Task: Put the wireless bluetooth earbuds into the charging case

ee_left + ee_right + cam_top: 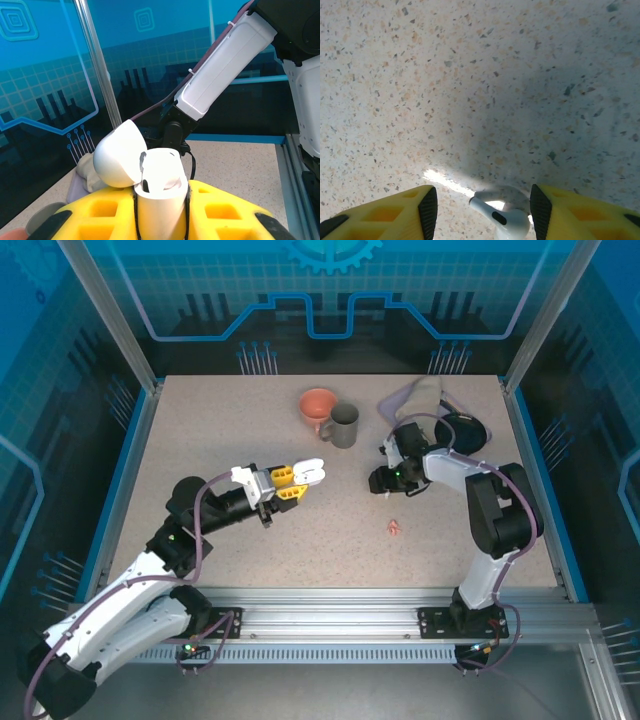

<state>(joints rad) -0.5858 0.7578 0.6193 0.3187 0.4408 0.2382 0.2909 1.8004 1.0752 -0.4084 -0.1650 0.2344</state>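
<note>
My left gripper [287,486] is shut on a white charging case [309,474], held above the middle of the table. In the left wrist view the case [160,200] stands upright between the yellow fingers [225,212] with its lid [119,160] flipped open to the left. A dark slot shows inside; the rest is washed out by glare. My right gripper [482,210] hangs open just above the table, and a white earbud [506,219] lies between its pads [428,207], closer to the right one. A small salmon-pink object [394,528] lies loose on the table, nearer than the right gripper [381,481].
At the back of the table [220,420] stand an orange cup [318,405] and a grey mug [344,425]. A beige cloth [420,395] and a black round object [462,430] lie behind the right arm. Metal frame posts and blue walls enclose the table.
</note>
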